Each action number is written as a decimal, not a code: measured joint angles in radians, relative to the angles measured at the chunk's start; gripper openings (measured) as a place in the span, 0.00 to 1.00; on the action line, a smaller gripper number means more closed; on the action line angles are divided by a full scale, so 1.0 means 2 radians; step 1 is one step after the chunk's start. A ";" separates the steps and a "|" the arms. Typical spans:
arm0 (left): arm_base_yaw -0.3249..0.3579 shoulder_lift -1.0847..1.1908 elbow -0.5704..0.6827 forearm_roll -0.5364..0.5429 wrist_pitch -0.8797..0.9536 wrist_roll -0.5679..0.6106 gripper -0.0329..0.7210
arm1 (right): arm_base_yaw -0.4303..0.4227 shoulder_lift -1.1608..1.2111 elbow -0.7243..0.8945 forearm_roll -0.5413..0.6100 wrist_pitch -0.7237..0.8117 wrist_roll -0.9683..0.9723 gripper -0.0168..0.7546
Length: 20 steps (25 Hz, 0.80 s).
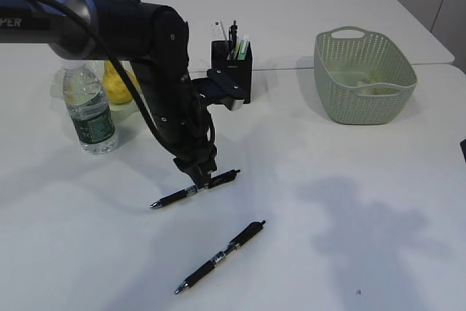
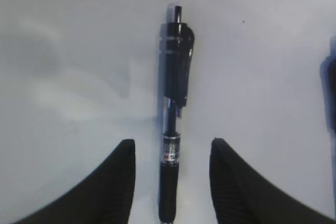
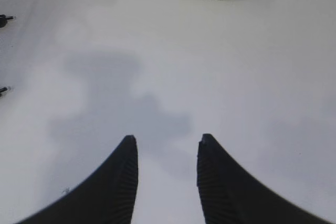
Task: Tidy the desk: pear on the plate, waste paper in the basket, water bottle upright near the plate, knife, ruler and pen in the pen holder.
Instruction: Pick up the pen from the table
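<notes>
Left gripper [image 2: 170, 182] straddles the pen [image 2: 173, 114], jaws open.

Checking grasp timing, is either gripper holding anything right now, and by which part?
Nothing is held. The left gripper is open, straddling the pen near its grip section, not visibly closed on it. The right gripper is open over bare table.

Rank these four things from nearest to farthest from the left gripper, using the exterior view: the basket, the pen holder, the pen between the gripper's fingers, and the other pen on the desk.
1. Pen between the fingers of the left gripper, directly beneath it.
2. Other pen, toward the front edge.
3. Pen holder, behind the arm.
4. Basket, far right.
</notes>
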 joint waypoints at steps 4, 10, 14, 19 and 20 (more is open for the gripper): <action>-0.001 0.006 0.000 -0.001 0.001 0.000 0.48 | 0.000 0.000 0.000 0.000 0.000 0.000 0.43; -0.001 0.011 -0.001 -0.001 0.001 0.001 0.48 | 0.000 0.000 0.000 0.000 0.000 0.000 0.43; -0.001 0.025 -0.002 -0.002 0.001 0.001 0.48 | 0.000 0.000 0.000 0.000 0.000 0.000 0.43; -0.001 0.031 -0.002 -0.003 0.002 0.001 0.48 | 0.000 0.000 0.000 0.000 0.000 0.000 0.43; -0.001 0.031 -0.002 -0.003 0.002 0.001 0.48 | 0.000 0.000 0.000 0.000 0.000 0.000 0.43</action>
